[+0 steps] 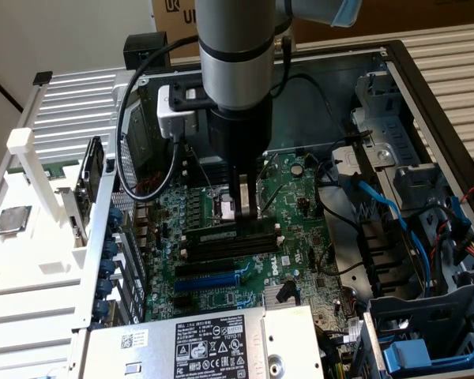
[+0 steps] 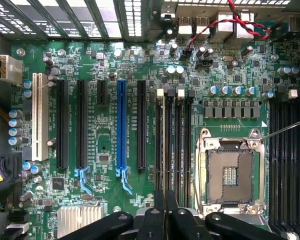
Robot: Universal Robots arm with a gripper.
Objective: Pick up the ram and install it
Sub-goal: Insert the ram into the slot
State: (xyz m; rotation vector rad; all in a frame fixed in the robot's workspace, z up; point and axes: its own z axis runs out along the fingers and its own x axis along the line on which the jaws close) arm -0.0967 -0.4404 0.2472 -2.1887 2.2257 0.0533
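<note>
the fingers of the gripper stood drawn together, clamped on the thin upper edge of the ram. the ram stood on edge along one of the black memory slots, in the bank just beside the open cpu socket. in the exterior view the gripper pointed straight down onto the ram, toward the end of the stick at that view's right. the slots sat on the green motherboard, inside the open computer case. a labelled power supply lay at the case's near edge.
</note>
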